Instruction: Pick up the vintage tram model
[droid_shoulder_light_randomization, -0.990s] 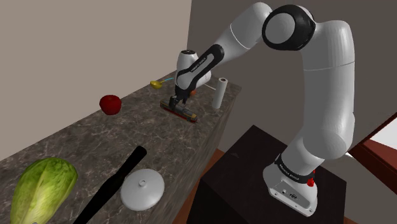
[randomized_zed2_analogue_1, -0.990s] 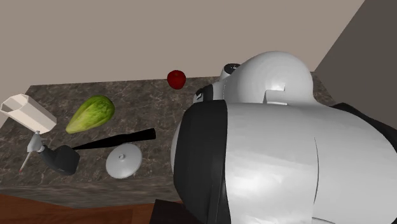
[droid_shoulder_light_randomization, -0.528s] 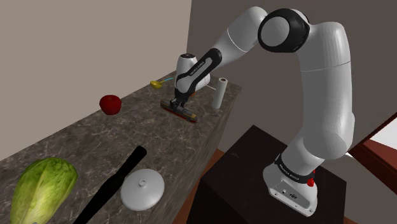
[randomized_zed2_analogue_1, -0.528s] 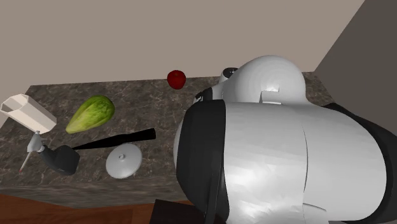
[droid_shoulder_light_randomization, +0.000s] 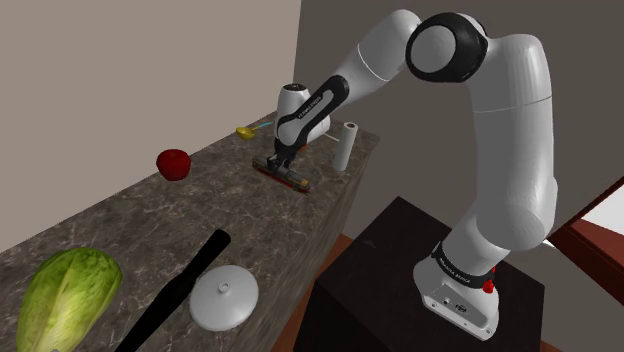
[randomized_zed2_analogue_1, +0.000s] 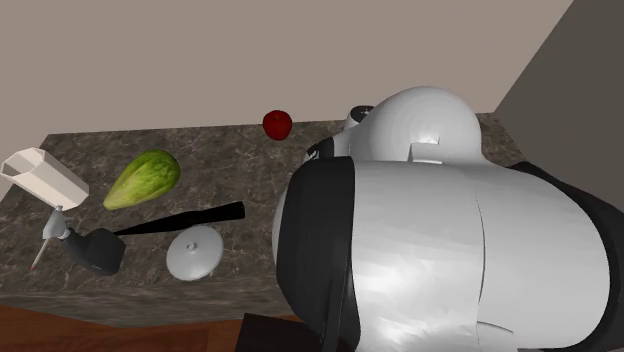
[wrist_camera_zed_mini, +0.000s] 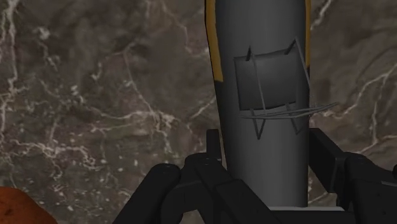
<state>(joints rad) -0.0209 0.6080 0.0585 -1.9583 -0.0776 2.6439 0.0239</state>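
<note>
The tram model (droid_shoulder_light_randomization: 291, 177) is a long grey-roofed body with yellow sides and a red underside, lying on the dark marble counter (droid_shoulder_light_randomization: 210, 205) near its far end. In the wrist view its roof (wrist_camera_zed_mini: 261, 83) carries a thin wire frame. My black gripper (droid_shoulder_light_randomization: 277, 164) comes down onto it from above. The two fingers (wrist_camera_zed_mini: 213, 153) press against the tram's two long sides, so the gripper (wrist_camera_zed_mini: 267, 168) is shut on the tram. The tram still rests on the counter.
A red apple (droid_shoulder_light_randomization: 174, 163) lies toward the wall, and a white cylinder (droid_shoulder_light_randomization: 343, 146) stands by the counter's edge beside the tram. A yellow item (droid_shoulder_light_randomization: 244, 131) sits at the far end. A green lettuce (droid_shoulder_light_randomization: 68, 298), a black handle (droid_shoulder_light_randomization: 180, 288) and a white lid (droid_shoulder_light_randomization: 224, 297) lie nearer.
The arm dropped slightly onto the tram and the fingers closed on its sides. Over the last half second nothing moved.
</note>
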